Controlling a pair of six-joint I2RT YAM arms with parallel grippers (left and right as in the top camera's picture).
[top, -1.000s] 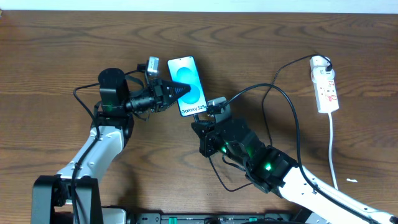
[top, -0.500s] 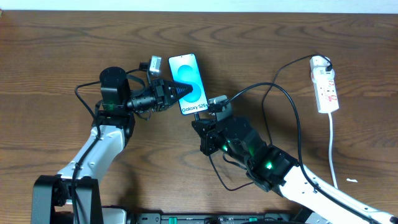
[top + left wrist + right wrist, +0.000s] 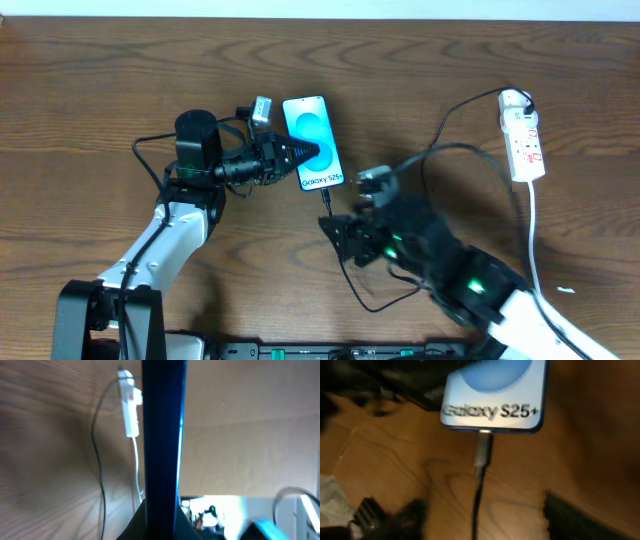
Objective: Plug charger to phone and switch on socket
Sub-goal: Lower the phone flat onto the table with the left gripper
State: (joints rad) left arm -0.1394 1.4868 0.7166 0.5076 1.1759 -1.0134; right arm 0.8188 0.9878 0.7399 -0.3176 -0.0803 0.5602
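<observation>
The left gripper (image 3: 298,154) is clamped on the phone (image 3: 313,143) at its left edge. The charger (image 3: 482,452) has its tip in the phone's bottom port. Just below it the right gripper (image 3: 485,517) has its fingers apart, and the socket (image 3: 523,135) lies well right of the phone.

My overhead camera looks straight down on the table (image 3: 80,80), far enough back to take in the whole scene. My left wrist camera sits right against the phone (image 3: 162,435), edge-on, facing across the wood to the socket (image 3: 130,407). My right wrist camera looks down from close at the phone's lower end and the charger (image 3: 481,460). All three share the phone.
</observation>
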